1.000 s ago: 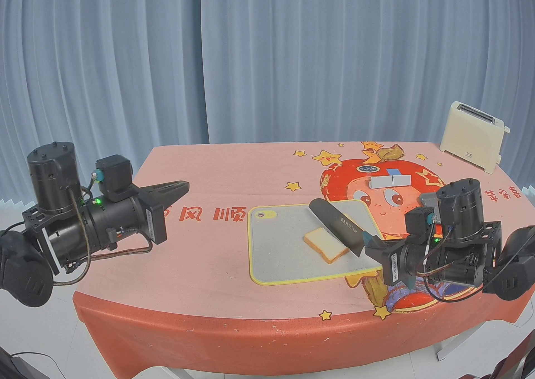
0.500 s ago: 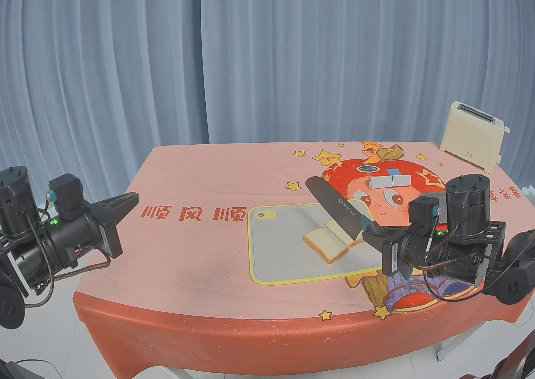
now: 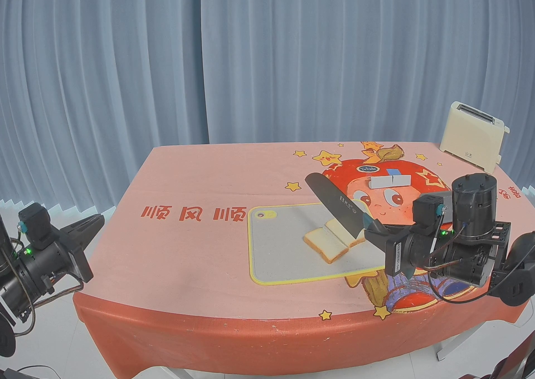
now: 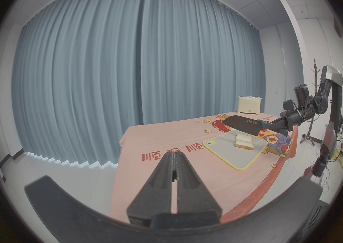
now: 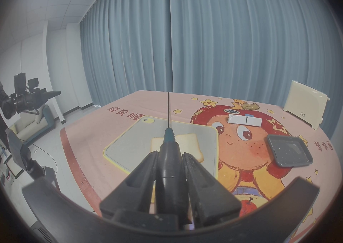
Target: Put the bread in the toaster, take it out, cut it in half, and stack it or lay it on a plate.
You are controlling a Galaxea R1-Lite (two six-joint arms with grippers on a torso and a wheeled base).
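Gripping the knife by its handle, my right gripper is clamped tight around it at the right edge of the cutting board, and the dark blade slants up and away over the bread. The bread lies on the right part of the board as two pieces side by side. My left gripper hangs off the table's left front corner, well apart from the board, its fingers pressed together on themselves. There is white print on the blade, a row of red characters on the tablecloth left of the board, and a small dark mark on the side of the toaster, all too small for me to make out. The cloth is salmon pink with yellow stars and a big cartoon face; two small pale blocks sit on that face, and a dark tray lies near the right edge. The cream toaster stands at the far right corner. Grey-blue curtains hang behind the table, under a tiled ceiling.
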